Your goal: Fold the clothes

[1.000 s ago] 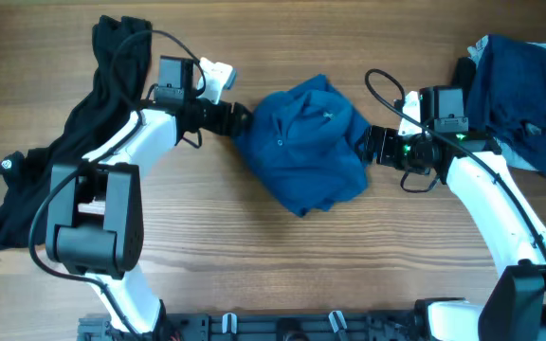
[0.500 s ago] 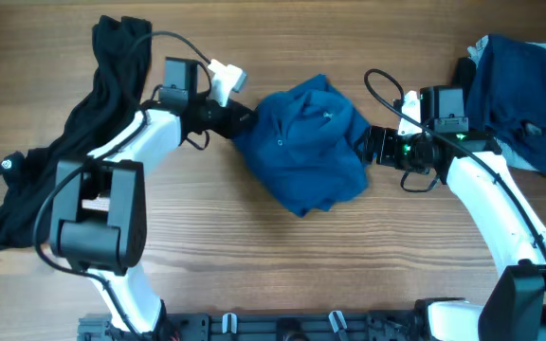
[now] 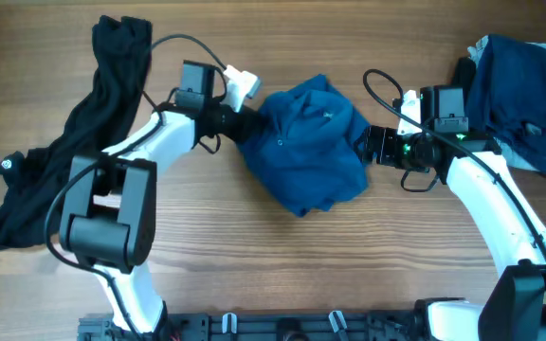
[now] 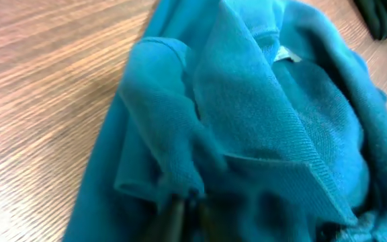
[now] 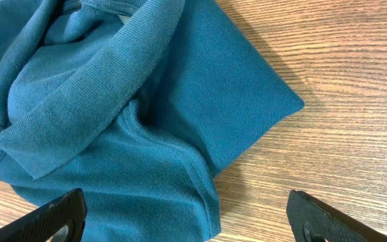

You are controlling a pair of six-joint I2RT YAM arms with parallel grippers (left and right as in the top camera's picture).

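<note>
The clothes lie in three lots. A crumpled medium-blue shirt (image 3: 311, 142) sits mid-table, its collar and folds filling the left wrist view (image 4: 261, 121). My left gripper (image 3: 245, 126) is at its left edge, shut on a bunched fold of the blue fabric (image 4: 183, 210). At the shirt's right edge my right gripper (image 3: 369, 146) stands open. Its two dark fingers (image 5: 52, 218) straddle the shirt's lower corner (image 5: 180, 134) in the right wrist view without pinching it.
A long black garment (image 3: 83, 142) with a small white logo (image 3: 6, 165) trails down the left side. A heap of navy and pale pieces (image 3: 519, 85) lies at the far right. Bare wood table (image 3: 282, 265) shows in front of the shirt.
My left gripper moved right into the blue shirt's edge and went from open to shut on the fabric. The right arm and the shirt's bulk stayed put.
</note>
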